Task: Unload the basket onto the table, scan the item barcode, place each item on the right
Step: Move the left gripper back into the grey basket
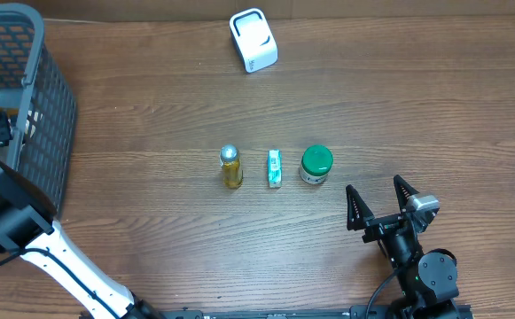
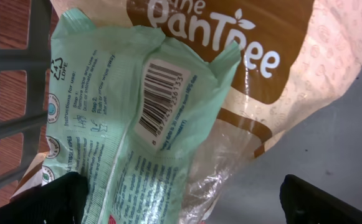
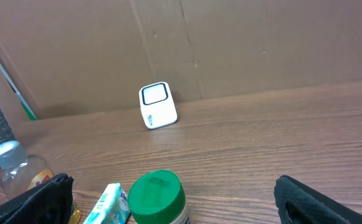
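Green wipes packet [image 2: 106, 130], barcode [image 2: 162, 102] up, lies just beneath the left tool [image 2: 190, 199], spread wide and holding nothing, atop a brown printed bag [image 2: 286, 99] in the grey basket [image 1: 55, 106] at the desk's [image 1: 434, 106] nine o'clock, while the right tool [image 1: 374, 188], equally wide and empty, sits at five o'clock, white scanner [image 1: 253, 40] at twelve.

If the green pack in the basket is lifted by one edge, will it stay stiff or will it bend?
Probably it bends: the green pack is wrinkled soft film with a folded seam, so it may sag and curl its barcode. The glossy film may also slip in a grip. It overlaps a brown bag that could shift with it.
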Action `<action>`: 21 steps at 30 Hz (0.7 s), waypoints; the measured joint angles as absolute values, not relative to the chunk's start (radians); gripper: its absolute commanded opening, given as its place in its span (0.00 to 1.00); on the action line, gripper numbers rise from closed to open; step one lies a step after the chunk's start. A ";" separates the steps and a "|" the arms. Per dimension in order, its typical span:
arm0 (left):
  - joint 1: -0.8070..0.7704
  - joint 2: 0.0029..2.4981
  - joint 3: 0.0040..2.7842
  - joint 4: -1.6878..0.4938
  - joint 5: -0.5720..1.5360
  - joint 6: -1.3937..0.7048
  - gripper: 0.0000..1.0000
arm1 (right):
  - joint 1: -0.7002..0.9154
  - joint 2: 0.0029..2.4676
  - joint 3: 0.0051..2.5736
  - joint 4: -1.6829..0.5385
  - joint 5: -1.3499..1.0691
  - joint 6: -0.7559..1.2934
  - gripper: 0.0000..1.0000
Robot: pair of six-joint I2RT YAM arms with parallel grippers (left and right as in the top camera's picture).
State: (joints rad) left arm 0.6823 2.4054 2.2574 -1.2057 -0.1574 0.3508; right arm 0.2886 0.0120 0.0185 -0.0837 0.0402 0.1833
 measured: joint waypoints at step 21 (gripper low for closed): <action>0.667 2.489 2.297 -1.219 -0.266 0.376 0.40 | 0.289 0.012 0.019 -0.083 0.041 0.183 1.00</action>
